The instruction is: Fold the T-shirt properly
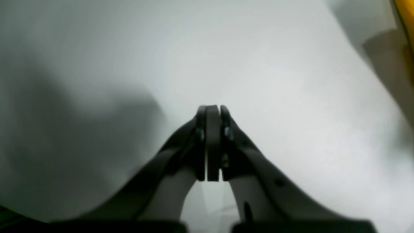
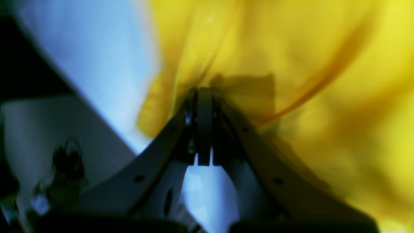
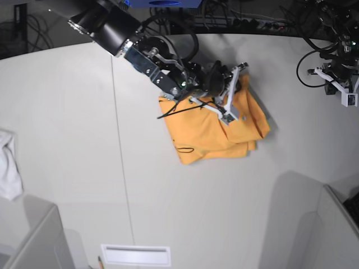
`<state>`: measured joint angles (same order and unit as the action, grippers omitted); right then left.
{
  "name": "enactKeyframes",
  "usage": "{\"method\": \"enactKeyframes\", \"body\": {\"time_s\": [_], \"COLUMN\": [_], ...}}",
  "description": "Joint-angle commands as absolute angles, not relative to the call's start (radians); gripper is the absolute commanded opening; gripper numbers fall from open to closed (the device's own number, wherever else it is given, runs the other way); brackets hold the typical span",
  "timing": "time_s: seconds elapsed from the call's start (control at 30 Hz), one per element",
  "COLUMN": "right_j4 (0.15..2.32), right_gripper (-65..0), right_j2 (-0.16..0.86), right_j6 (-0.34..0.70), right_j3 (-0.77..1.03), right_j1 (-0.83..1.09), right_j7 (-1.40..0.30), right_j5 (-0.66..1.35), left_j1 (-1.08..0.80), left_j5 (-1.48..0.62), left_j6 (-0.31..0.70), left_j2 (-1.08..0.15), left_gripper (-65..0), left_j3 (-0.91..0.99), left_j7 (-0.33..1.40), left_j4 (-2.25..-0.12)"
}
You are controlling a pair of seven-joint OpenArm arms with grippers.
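The yellow-orange T-shirt (image 3: 207, 131) lies folded into a rough rectangle on the white table (image 3: 73, 112), with a thin black marking near its front left corner. My right gripper (image 3: 229, 114) is over the shirt's right part. In the right wrist view its jaws (image 2: 204, 94) are pressed together with yellow fabric (image 2: 291, 48) lying below the tips. My left gripper (image 3: 349, 98) is at the far right table edge, away from the shirt. In the left wrist view it (image 1: 212, 108) is shut and empty over bare table, with a yellow sliver (image 1: 406, 16) in the top corner.
A small white cloth (image 3: 8, 165) lies at the left table edge. Cables (image 3: 314, 28) run along the back. Grey partitions (image 3: 31, 235) stand at the front left and front right (image 3: 314, 224). A white slot (image 3: 134, 255) sits at the front edge.
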<state>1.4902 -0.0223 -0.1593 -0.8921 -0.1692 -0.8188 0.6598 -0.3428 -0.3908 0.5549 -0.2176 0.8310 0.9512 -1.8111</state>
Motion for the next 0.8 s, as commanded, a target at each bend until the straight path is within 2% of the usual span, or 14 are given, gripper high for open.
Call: {"method": "enactKeyframes", "body": {"time_s": [0.0,0.13,0.27,0.47,0.63,0.67,0.77], "right_j4": [1.474,1.411,1.538,1.778,1.825,1.825,1.825], "right_gripper": [-65.0,-65.0,-65.0,-65.0,-65.0,-65.0,-65.0], "right_j2": [-0.038,-0.062,-0.01,0.099,0.163,0.17,0.179], "right_j6": [-0.154,-0.154,-0.154,-0.154,-0.154,-0.154,-0.153], "right_j3": [-0.903,-0.951,-0.937,-0.684,-0.542,-0.536,-0.53], "right_j1": [-0.2,-0.239,-0.24,-0.145,-0.099,-0.093,-0.088], "right_j7": [-0.802,-0.789,-0.796,-0.797,-0.797,-0.797,-0.797], "right_j5": [0.667,0.667,0.667,0.67,0.674,0.674,0.674], "left_j1": [-0.341,-0.349,-0.36,-0.383,-0.407,-0.409,-0.4], "left_j5": [-0.4,-0.437,-0.624,-0.825,-0.972,-1.009,-1.104], "left_j6": [0.561,0.561,0.561,0.561,0.561,0.561,0.561], "left_j2": [-0.223,-0.213,-0.209,-0.209,-0.208,-0.208,-0.208], "left_gripper": [-65.0,-65.0,-65.0,-65.0,-65.0,-57.6,-28.5], "left_j3": [0.825,0.753,0.739,0.731,0.734,0.733,0.731], "left_j7": [0.937,0.937,0.937,0.938,0.938,0.938,0.938], "left_j4": [-1.831,-1.844,-1.839,-1.842,-1.83,-1.819,-1.741]}}
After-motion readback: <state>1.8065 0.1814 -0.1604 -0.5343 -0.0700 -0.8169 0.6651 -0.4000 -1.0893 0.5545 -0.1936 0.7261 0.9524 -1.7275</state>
